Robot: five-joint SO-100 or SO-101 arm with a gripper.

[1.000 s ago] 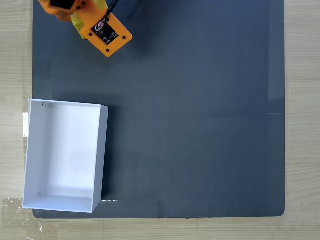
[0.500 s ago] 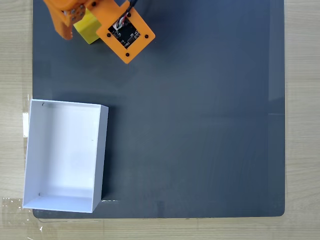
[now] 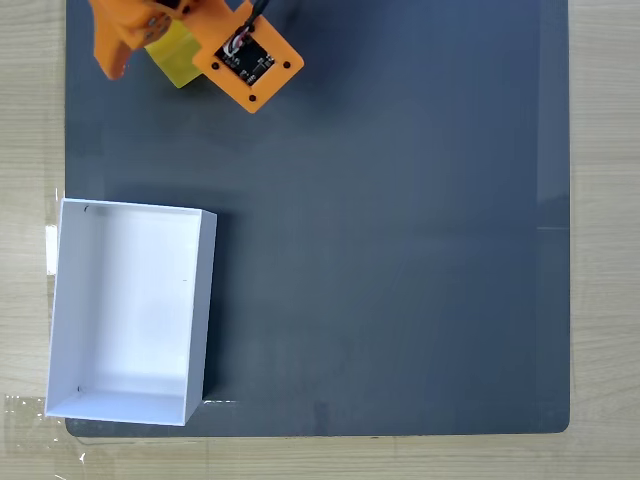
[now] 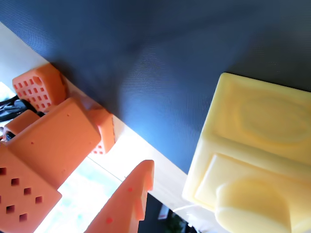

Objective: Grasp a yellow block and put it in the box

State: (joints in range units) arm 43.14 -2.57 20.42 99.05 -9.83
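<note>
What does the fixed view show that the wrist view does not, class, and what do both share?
Fixed view alone: the white box, open-topped, at the left edge of the dark mat, well apart from the arm at the top.

Wrist view alone: the round stud and pressed marks on the yellow block, close up.

Both share: the yellow block, the orange pincer parts, the dark mat and pale wood.

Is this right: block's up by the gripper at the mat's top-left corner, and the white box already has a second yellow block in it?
Not quite. In the fixed view the box holds nothing; its white floor is bare. The rest stands: the yellow block sits by the gripper at the dark mat's top-left.
</note>
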